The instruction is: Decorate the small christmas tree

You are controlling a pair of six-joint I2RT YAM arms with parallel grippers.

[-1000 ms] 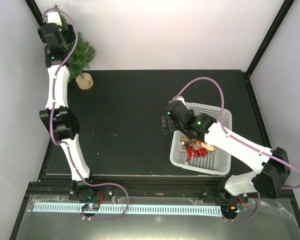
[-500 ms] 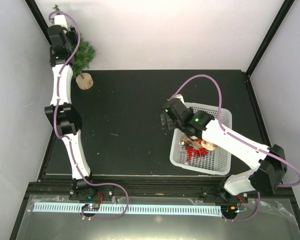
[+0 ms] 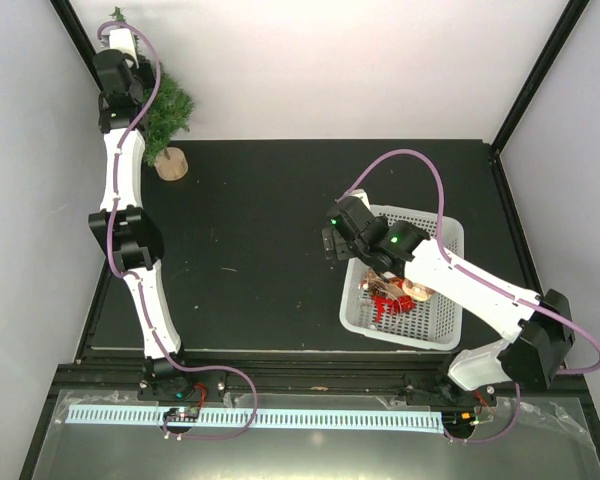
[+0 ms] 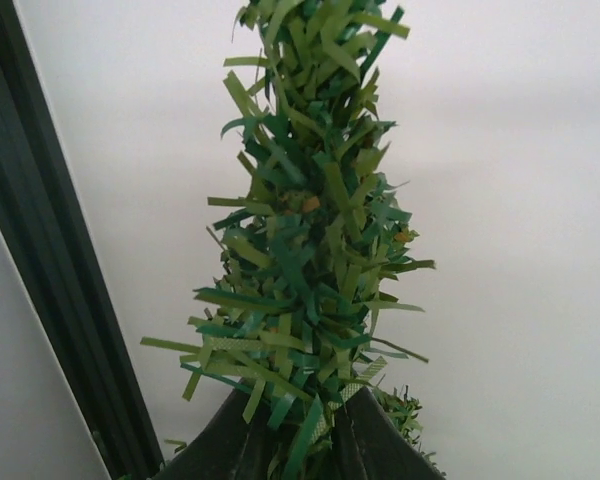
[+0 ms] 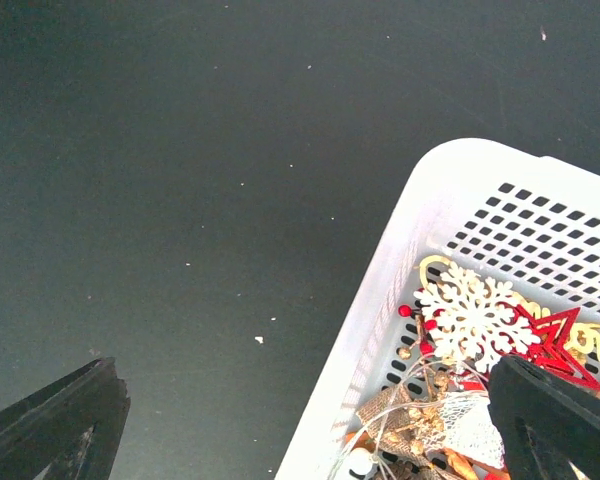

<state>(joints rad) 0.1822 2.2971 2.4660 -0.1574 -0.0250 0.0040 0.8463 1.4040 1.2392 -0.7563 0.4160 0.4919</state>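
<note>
the black table fills the middle of the top view, closed in by pale walls at the back and both sides, with dark frame posts running up at the far corners. on its right half, nearer the front edge than the back, sits a white perforated basket, turned a little askew to the table's edges. it holds a loose heap of ornaments gathered toward its left end. the right wrist view shows a white snowflake lying on top, a red star outline touching it, a gold piece behind them, and burlap and gold bits lower down. the rest of the basket floor is bare mesh. the right gripper hangs above the basket's far-left corner with its fingers spread wide, grasping nothing, one finger over the bare table and the other over the heap. the small christmas tree is at the far-left corner of the table, leaning back and to the left, its tip up by the corner post and its wooden disc base at the table's back edge. whether the base rests flat cannot be told. the left gripper is clenched on the tree's upper needles, and a dark post runs just beside the foliage. a wide stretch of table lies between tree and basket.
</note>
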